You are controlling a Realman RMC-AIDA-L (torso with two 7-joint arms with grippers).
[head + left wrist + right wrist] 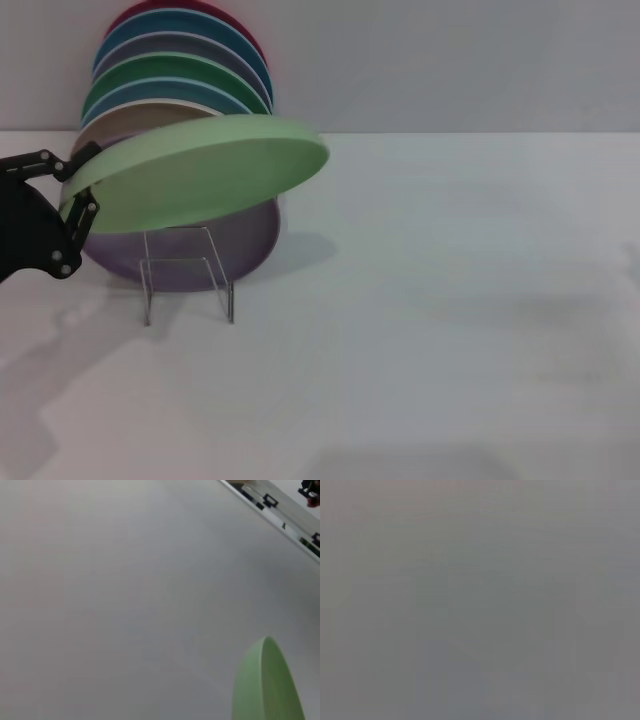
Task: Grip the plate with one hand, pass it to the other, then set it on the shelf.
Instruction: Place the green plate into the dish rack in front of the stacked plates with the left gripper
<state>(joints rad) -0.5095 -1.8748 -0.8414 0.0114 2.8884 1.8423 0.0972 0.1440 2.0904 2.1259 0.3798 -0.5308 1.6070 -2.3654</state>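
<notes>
I am holding the pale green plate by its rim with the left claw — fingers closing on the edge, plate tilting in the air above the wire shelf near the desk's far left corner. A lilac plate is leaning in the shelf, coloured plates stacking behind it. The right claw is showing nowhere.

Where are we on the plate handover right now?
Done: the left end effector has gripped the mint-green plate by its rim and holds it tilted above the wire rack. In hand: carrying it. Left: setting it on the rack.
</notes>
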